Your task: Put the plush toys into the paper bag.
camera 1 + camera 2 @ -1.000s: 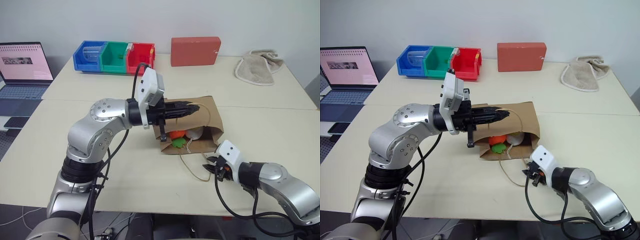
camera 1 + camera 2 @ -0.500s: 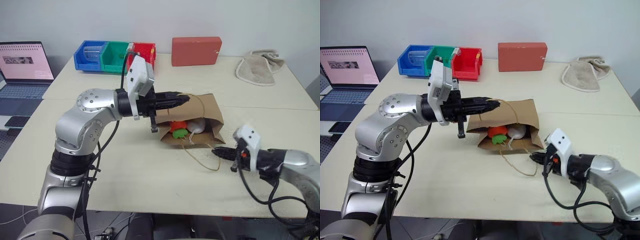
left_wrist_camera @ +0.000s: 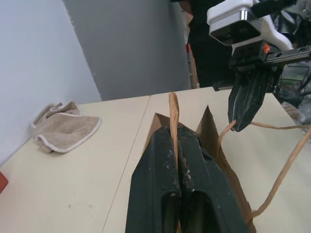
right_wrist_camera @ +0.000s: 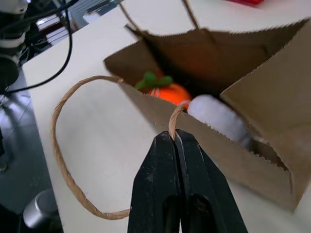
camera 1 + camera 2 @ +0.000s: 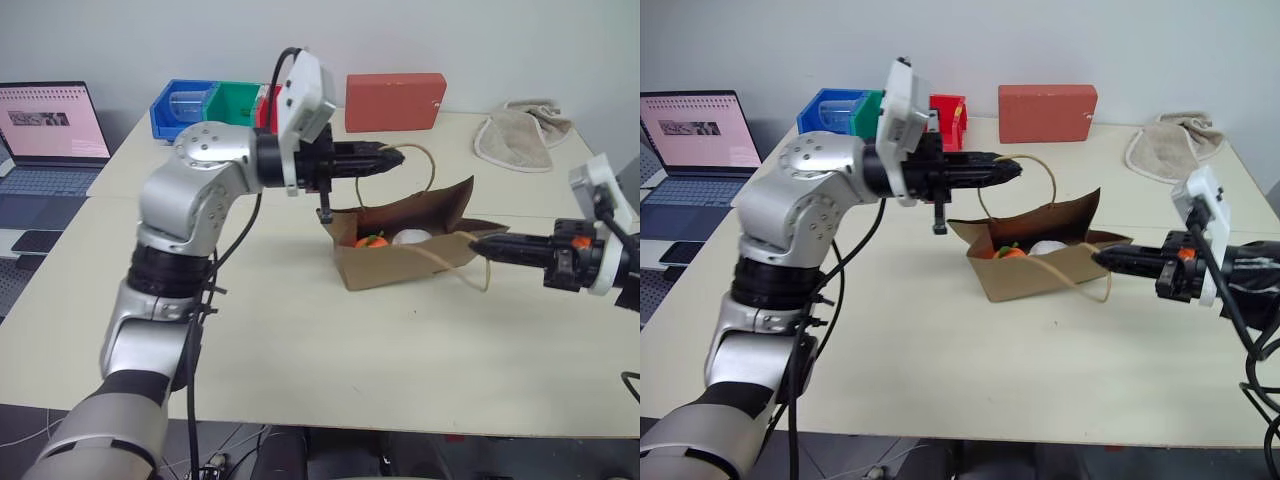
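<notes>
The brown paper bag (image 5: 400, 266) stands on the table with its mouth open upward. Inside lie the two plush toys, the orange pumpkin (image 4: 167, 92) with its green tip and the white egg (image 4: 218, 116) beside it. My left gripper (image 5: 397, 156) is shut on the bag's far loop handle (image 3: 173, 109), above the bag's back wall. At the bag's right, my right gripper (image 5: 478, 243) is shut on the near loop handle (image 4: 173, 118), level with the rim. The rest of that handle hangs slack in front.
A red block (image 5: 395, 102) and a beige towel (image 5: 515, 135) lie at the back of the table. Blue, green and red bins (image 5: 225, 110) stand at the back left. A laptop (image 5: 45, 135) sits on the left table.
Both grippers rose with the handles, the right one also swinging right. The bag went from lying on its side to standing with its mouth up.
</notes>
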`<action>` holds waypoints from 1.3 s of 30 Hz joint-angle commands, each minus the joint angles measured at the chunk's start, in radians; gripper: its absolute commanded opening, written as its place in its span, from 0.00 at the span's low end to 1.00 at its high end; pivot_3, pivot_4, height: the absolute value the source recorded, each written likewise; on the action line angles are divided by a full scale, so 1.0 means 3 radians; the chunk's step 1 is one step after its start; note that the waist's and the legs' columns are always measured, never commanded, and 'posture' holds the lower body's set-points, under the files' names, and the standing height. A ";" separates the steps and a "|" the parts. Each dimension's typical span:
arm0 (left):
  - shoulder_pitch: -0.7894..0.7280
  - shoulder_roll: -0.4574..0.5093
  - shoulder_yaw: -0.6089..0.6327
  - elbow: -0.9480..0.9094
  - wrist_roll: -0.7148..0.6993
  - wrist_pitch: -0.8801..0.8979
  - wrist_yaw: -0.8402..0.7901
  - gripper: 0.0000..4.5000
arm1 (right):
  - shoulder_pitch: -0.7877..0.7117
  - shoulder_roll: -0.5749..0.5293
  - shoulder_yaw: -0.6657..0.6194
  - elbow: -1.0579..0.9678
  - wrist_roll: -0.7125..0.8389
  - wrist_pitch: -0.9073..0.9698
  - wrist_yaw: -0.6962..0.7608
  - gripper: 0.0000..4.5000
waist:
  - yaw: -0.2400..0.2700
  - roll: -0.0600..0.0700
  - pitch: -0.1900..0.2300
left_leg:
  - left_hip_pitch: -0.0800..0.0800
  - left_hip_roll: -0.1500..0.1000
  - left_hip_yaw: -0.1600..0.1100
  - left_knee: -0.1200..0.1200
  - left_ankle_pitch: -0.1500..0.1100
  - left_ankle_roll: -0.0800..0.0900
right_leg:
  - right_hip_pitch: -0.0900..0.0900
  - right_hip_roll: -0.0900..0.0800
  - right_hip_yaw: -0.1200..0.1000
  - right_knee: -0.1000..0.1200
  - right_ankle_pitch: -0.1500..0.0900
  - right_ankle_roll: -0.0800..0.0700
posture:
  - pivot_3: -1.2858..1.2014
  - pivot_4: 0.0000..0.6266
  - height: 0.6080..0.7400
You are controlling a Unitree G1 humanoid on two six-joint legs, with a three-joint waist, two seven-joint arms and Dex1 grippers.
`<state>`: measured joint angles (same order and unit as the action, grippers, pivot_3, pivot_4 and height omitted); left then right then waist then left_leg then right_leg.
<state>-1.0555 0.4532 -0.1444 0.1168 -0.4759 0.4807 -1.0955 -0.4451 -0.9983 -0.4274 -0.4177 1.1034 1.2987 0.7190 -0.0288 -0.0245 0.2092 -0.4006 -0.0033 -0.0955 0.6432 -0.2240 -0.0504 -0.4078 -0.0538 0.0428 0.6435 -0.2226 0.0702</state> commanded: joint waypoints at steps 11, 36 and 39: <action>-0.0299 -0.0323 0.0041 0.0808 0.0270 -0.0307 -0.0185 0.41 | -0.0572 0.0193 0.0161 0.0534 -0.0132 -0.0066 -0.0318 0.46 | -0.0011 0.0004 0.0002 | -0.0016 -0.0001 0.0002 -0.0005 0.0000 0.0000 | -0.0021 0.0000 0.0003 0.0003 0.0003 0.0005 | 0.52 0.24 1.00; 0.1425 0.0494 0.0708 -0.0733 -0.0319 0.0260 -0.0114 0.99 | 0.0707 -0.0742 -0.0262 0.0313 -0.1024 -0.1695 0.1494 1.00 | -0.0007 0.0009 0.0002 | -0.0028 0.0002 0.0011 0.0007 0.0001 0.0000 | -0.0036 0.0000 0.0010 0.0010 0.0009 0.0013 | 0.52 0.24 1.00; 0.1496 0.0379 0.0646 -0.0674 -0.0248 0.0150 -0.0020 0.99 | 0.0747 -0.0610 -0.0232 -0.0112 -0.0808 -0.1598 0.1386 1.00 | -0.0003 0.0008 0.0002 | -0.0005 0.0003 0.0011 0.0010 0.0002 0.0001 | -0.0009 0.0000 0.0009 0.0004 0.0011 0.0007 | 0.52 0.24 1.00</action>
<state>-0.5990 0.5815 0.0517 -0.0694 -0.5484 0.5564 -1.1195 -0.2221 -1.1947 -0.4751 -0.3729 0.8153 0.8105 1.1492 -0.0297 -0.0221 0.2097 -0.3988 -0.0022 -0.0924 0.6458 -0.2233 -0.0502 -0.4067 -0.0538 0.0452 0.6438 -0.2222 0.0678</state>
